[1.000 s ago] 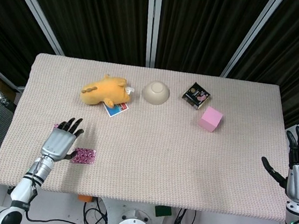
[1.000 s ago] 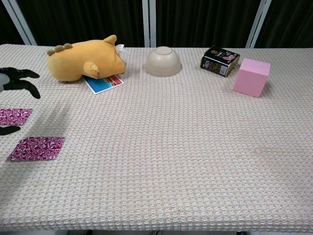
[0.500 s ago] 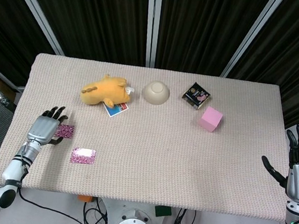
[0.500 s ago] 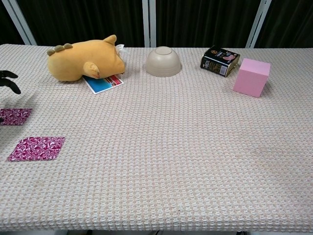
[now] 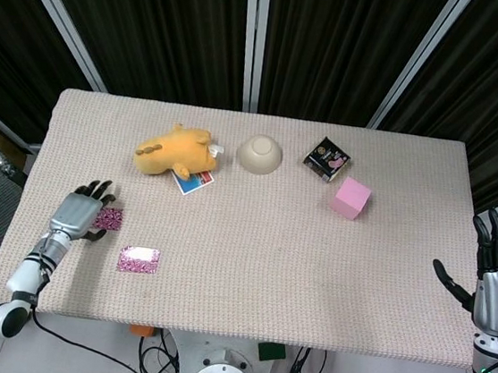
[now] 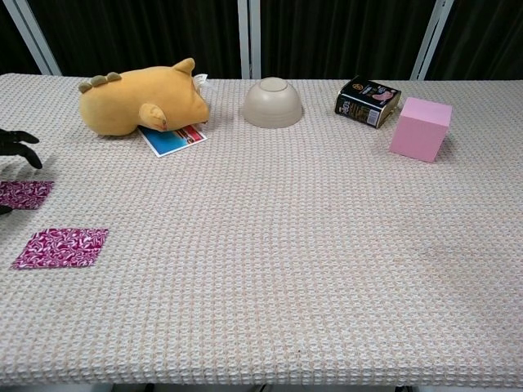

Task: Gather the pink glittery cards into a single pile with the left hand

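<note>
two pink glittery cards lie flat near the left edge of the worktop (image 5: 248, 276), apart from each other: the farther card (image 5: 109, 218) sits just beside the left hand (image 5: 76, 213), and the nearer card (image 5: 139, 259) lies closer to the front edge and a little further in toward the middle. in the chest view the farther card (image 6: 24, 194) is cut off by the left border and the nearer card (image 6: 61, 247) lies in full view in front of it. the left hand rests low over the worktop with its dark fingers (image 5: 96, 190) spread and pointing away from the robot, its thumb side against the farther card; it holds nothing, and whether the fingertips actually touch the card cannot be told. only some fingertips (image 6: 18, 145) of this hand show in the chest view. further back lies a yellow plush toy (image 5: 177, 150) on its side, partly covering a picture card (image 5: 195, 181). to its right stands an upturned beige bowl (image 5: 259, 153), then a small dark packet (image 5: 327, 158), and a pink cube (image 5: 352, 198) just in front of the packet. the right hand (image 5: 493, 285) hangs off the right end of the worktop, upright, fingers apart and empty.
</note>
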